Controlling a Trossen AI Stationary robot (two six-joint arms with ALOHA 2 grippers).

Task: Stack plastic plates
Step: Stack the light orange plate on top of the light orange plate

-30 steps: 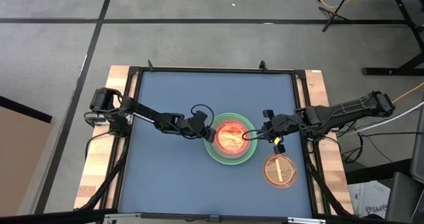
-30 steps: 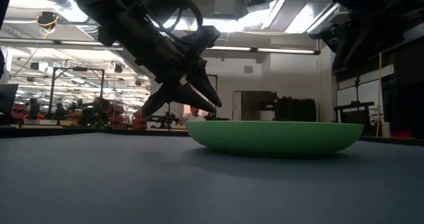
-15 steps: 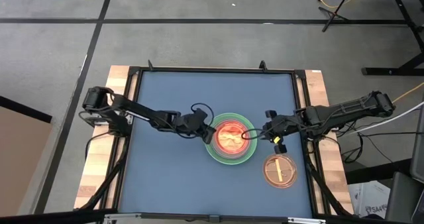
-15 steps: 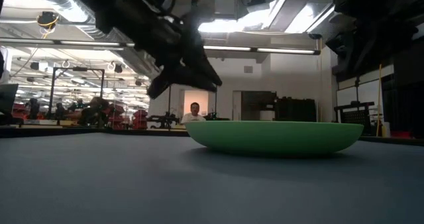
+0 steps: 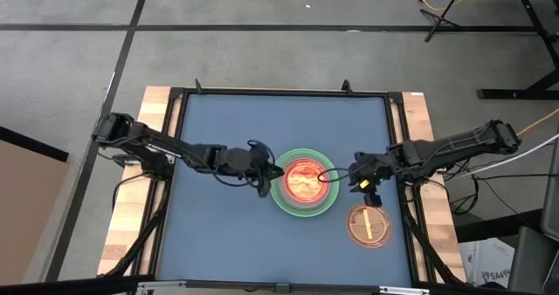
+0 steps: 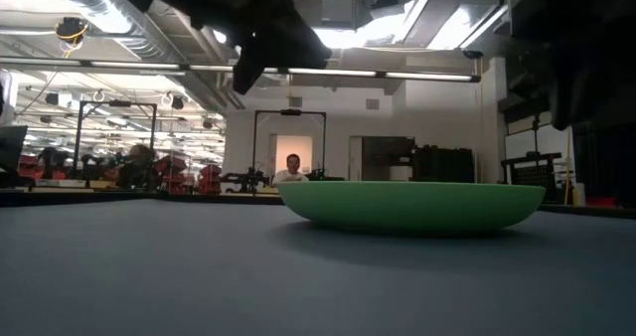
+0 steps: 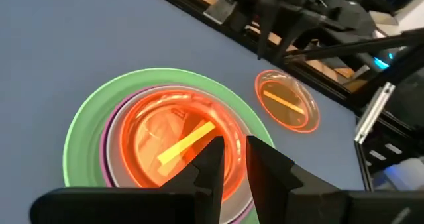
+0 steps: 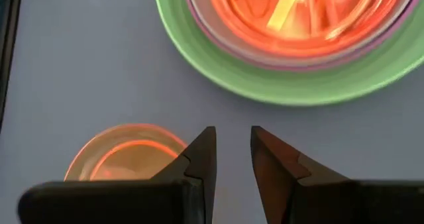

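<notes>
A stack of plastic plates sits mid-table: a large green plate (image 5: 301, 211) at the bottom, a magenta rim (image 7: 106, 154) showing inside it, and a translucent orange plate (image 5: 303, 180) on top. Another small orange plate (image 5: 369, 225) lies alone on the mat toward the near right. My left gripper (image 5: 265, 185) hovers just left of the stack, raised above it (image 6: 266, 48), slightly open with nothing between its fingers (image 7: 234, 159). My right gripper (image 5: 361, 180) hangs between the stack and the lone plate, slightly open and holding nothing (image 8: 232, 151).
The blue mat (image 5: 227, 129) is bordered by a black frame and wooden side strips (image 5: 428, 120). Cables run along my right arm at the table's right edge. A person shows far off in the room beyond the table (image 6: 290, 167).
My left gripper has risen from beside the green plate's rim, drawn back a little toward the table's left edge and rolled about its own axis. My right gripper has rolled and tipped a little, moving slightly lower and toward the lone plate. The plates have stayed still.
</notes>
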